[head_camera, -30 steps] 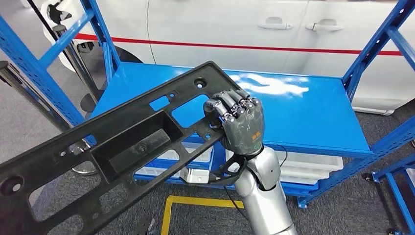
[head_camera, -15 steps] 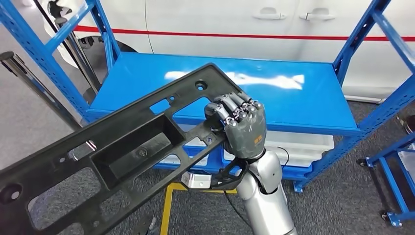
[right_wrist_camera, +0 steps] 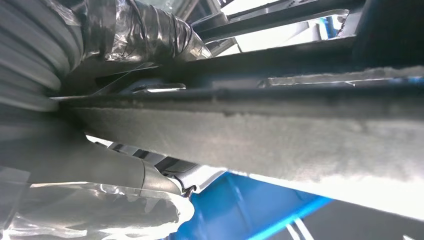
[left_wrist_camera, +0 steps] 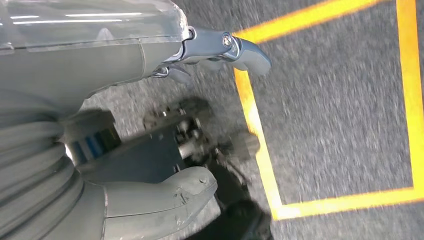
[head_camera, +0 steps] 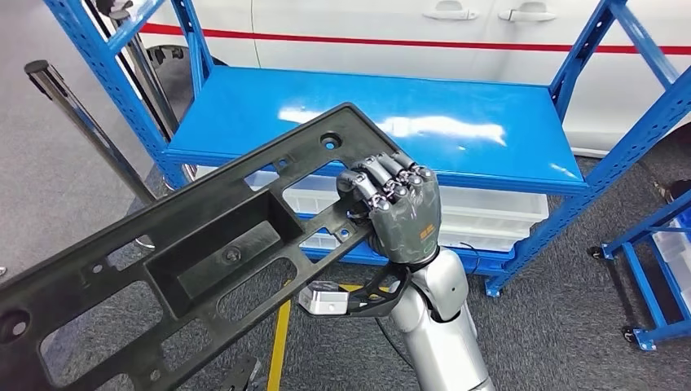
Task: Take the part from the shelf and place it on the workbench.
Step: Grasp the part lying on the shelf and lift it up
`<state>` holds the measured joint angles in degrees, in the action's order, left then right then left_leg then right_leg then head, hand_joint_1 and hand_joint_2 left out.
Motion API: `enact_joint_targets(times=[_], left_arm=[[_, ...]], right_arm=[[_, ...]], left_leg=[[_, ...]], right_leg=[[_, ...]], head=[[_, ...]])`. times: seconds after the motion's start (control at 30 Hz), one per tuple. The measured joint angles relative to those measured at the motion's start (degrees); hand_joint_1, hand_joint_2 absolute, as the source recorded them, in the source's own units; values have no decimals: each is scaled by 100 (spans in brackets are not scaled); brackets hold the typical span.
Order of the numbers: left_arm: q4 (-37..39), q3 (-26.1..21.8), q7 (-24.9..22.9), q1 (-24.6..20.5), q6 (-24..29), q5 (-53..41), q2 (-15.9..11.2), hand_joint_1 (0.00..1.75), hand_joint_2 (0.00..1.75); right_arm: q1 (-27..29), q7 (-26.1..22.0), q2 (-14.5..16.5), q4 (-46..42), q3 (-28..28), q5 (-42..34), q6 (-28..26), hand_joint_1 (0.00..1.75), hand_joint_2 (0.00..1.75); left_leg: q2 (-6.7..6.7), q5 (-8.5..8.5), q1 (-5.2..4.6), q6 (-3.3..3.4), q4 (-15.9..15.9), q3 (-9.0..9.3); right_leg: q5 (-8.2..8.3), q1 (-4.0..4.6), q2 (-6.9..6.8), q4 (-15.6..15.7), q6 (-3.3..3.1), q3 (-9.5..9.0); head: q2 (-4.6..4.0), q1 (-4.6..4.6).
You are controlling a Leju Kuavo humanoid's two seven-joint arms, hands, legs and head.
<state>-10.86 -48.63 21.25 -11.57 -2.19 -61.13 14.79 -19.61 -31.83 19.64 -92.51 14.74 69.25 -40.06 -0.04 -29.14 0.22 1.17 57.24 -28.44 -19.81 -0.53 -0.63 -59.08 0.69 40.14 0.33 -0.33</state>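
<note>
My right hand (head_camera: 401,213) grips the long black part (head_camera: 195,252) at its near edge, fingers curled over the frame bar beside a cut-out, and holds it tilted in the air in front of the blue shelf (head_camera: 456,138); its far end with a round hole overlaps the shelf's front edge, and its other end extends down and away from the shelf, over the grey floor (head_camera: 570,326). My left hand (left_wrist_camera: 150,200) hangs over a yellow floor line (left_wrist_camera: 255,125), well apart from the part; its fingers are spread and hold nothing. A white car (head_camera: 391,32) stands behind the shelf, and white bins (head_camera: 489,216) sit below its top deck.
</note>
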Motion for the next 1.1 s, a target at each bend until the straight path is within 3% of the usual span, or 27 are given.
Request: enact_joint_targets(times=[0.03,0.07,0.13,0.17,0.2,0.23,0.27,0.3,0.33,0.4,0.43,0.5,0.53,0.57,0.63,0.67,0.7,0.77,0.83,0.9,0.93,1.0,1.03,1.1], left_arm=[[0,1,2,-3,0,2,4,0,175],[0,1,4,-9,0,4,9,0,175],[0,2,6,-19,0,7,11,0,175],[0,2,7,-20,0,9,11,0,175],[0,2,6,-19,0,11,11,0,175],[0,2,5,-19,0,14,11,0,175],[0,2,3,-20,0,15,11,0,175],[0,2,1,-21,0,15,11,0,175],[0,2,-1,-22,0,15,11,0,175],[0,2,-5,-20,-3,15,13,0,175],[0,3,-7,-18,-5,15,15,0,175],[0,3,-9,-11,-7,16,19,0,175],[0,4,-10,-5,-7,16,20,0,175],[0,4,-11,2,-7,16,20,0,175],[0,4,-13,12,-7,15,20,0,175],[0,4,-13,14,-8,15,20,0,175],[0,4,-13,13,-8,15,20,0,175],[0,4,-13,12,-9,15,20,0,175],[-1,4,-13,-2,-8,15,20,0,175],[-2,5,-8,-28,-8,16,19,0,175],[-2,5,-4,-37,-8,18,19,0,175],[-2,6,1,-38,-9,27,26,0,175],[-2,5,4,-40,-10,33,31,0,175],[-2,5,11,-48,-14,37,42,0,175]], right_arm=[[0,19,-3,0,12,8,0,175,175],[0,36,-8,-1,24,13,0,175,175],[3,65,-15,-1,40,22,0,175,175],[6,72,-22,-1,44,26,0,175,175],[9,77,-28,-1,45,30,0,175,175],[12,80,-34,-1,45,32,0,175,175],[12,84,-37,-1,45,36,0,175,175],[11,88,-38,-2,45,44,-1,175,175],[9,91,-36,-3,48,56,-1,175,175],[5,96,-32,-8,55,81,-2,175,175],[6,97,-30,-9,57,88,-2,175,175],[8,98,-29,-9,60,91,-1,175,175],[9,99,-28,-8,61,91,-1,175,175],[8,100,-28,-6,63,90,0,175,175],[9,100,-27,-4,65,90,1,175,175],[12,100,-27,-3,65,90,1,175,175],[16,100,-27,-2,65,90,1,175,175],[23,100,-27,-1,65,89,1,175,175],[26,99,-27,-2,65,89,0,175,175],[25,99,-26,-6,65,93,0,175,175],[25,99,-26,-6,65,97,0,175,175],[25,100,-28,-3,65,101,0,175,175],[24,101,-31,-2,65,103,0,175,175],[23,109,-37,0,65,112,0,175,175]], left_leg=[[14,79,10,40,-14,-54],[29,161,19,78,-27,-122],[42,307,3,124,-20,-296],[46,377,-6,132,-12,-391],[49,445,-12,128,0,-492],[50,508,-17,118,19,-595],[50,567,-19,104,44,-696],[48,617,-19,85,76,-786],[46,658,-26,62,112,-860],[44,752,-32,2,152,-949],[44,806,-29,-33,148,-973],[40,830,-4,-104,152,-1029],[36,706,6,-139,234,-1081],[33,476,14,-168,420,-1155],[34,-101,29,-215,1060,-1323],[35,-291,33,-227,1400,-1381],[35,-330,35,-232,1642,-1377],[34,-89,34,-218,1623,-1120],[30,98,23,-170,950,-519],[24,0,-9,-117,222,-21],[23,-44,-29,-94,47,65],[38,53,-28,-36,-72,36],[50,130,-16,6,-112,-1],[75,289,7,84,-161,-119]], right_leg=[[-159,-5,15,-102,26,49],[-429,-10,29,-313,48,119],[-1038,-20,40,-982,76,255],[-1180,-22,40,-1305,85,285],[-1169,-22,40,-1511,89,257],[-1048,-22,40,-1557,86,153],[-898,-22,40,-1422,76,-45],[-822,-22,41,-1133,59,-326],[-851,-11,44,-747,40,-631],[-1016,20,53,-162,-15,-1020],[-1047,45,57,-35,-51,-1062],[-946,43,48,3,-148,-983],[-879,37,40,14,-200,-930],[-810,25,30,25,-244,-866],[-683,31,21,22,-292,-714],[-620,37,17,19,-298,-633],[-552,42,15,12,-297,-538],[-419,46,14,-8,-285,-349],[-300,50,18,-28,-257,-202],[-185,53,9,-24,-202,-138],[-125,49,1,-3,-170,-127],[-24,40,3,49,-104,-102],[-102,38,20,7,-70,-60],[-561,28,54,-393,-14,89]], head=[[0,2],[0,4],[0,5],[0,4],[0,4],[0,4],[0,3],[0,3],[0,3],[0,3],[0,2],[0,1],[0,0],[0,-1],[0,-1],[0,0],[0,1],[0,-1],[0,-2],[0,0],[0,0],[0,-1],[0,2],[0,7]])
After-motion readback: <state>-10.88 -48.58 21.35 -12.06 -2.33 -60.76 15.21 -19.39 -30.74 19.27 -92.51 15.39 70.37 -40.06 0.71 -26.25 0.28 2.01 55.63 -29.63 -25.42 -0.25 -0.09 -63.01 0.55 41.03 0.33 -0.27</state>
